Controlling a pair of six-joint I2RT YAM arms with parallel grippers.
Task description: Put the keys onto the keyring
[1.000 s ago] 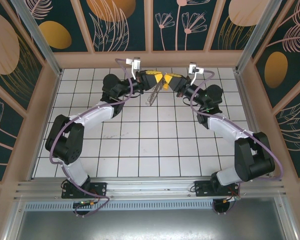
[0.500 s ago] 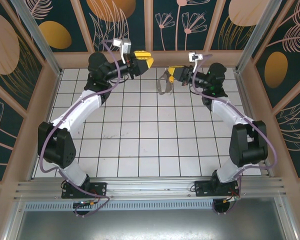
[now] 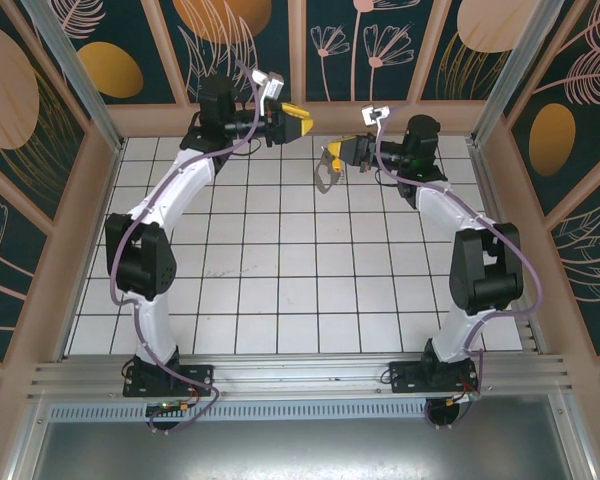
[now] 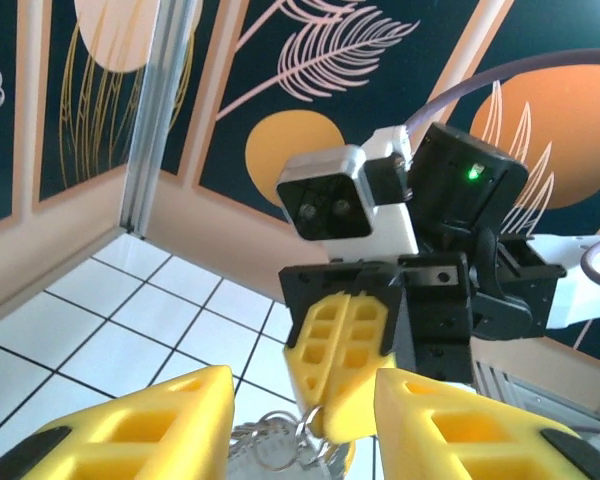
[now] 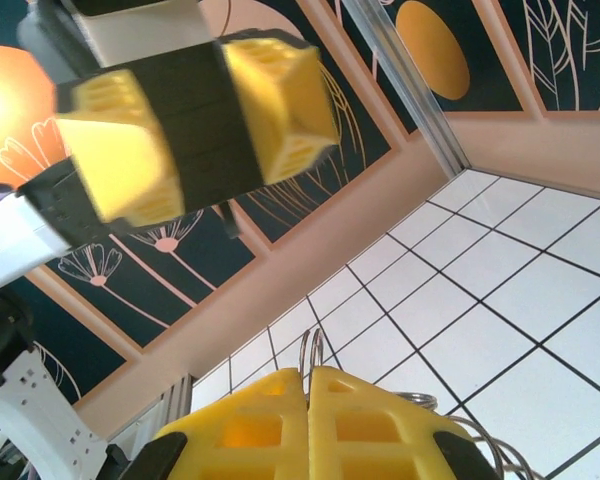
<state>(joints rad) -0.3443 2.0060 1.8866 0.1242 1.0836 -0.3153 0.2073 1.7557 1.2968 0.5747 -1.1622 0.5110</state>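
Note:
My right gripper [image 3: 336, 153] is shut on the keyring [image 3: 325, 175], a thin grey-brown loop that hangs below its fingertips above the back tiles. In the left wrist view the same shut yellow fingers [image 4: 352, 345] pinch small wire rings [image 4: 278, 452]. In the right wrist view a double wire loop [image 5: 313, 352] sticks up between my shut right gripper [image 5: 310, 385]. The keys cannot be told apart from the hanging bunch. My left gripper [image 3: 298, 120] stands open and holds nothing, a short way left of the right one; its fingers [image 4: 170, 420] frame the rings from a distance.
The white tiled floor [image 3: 280, 260] is ringed by a tan rim and patterned dark walls [image 3: 380, 50]. Both arms reach up to the back wall. Purple cables run along each arm. An aluminium rail [image 3: 300, 375] crosses the near edge.
The two grippers met at the keyring a second ago. The left gripper has since opened and drawn back up and left; the right arm has sunk a little, keeping the keyring.

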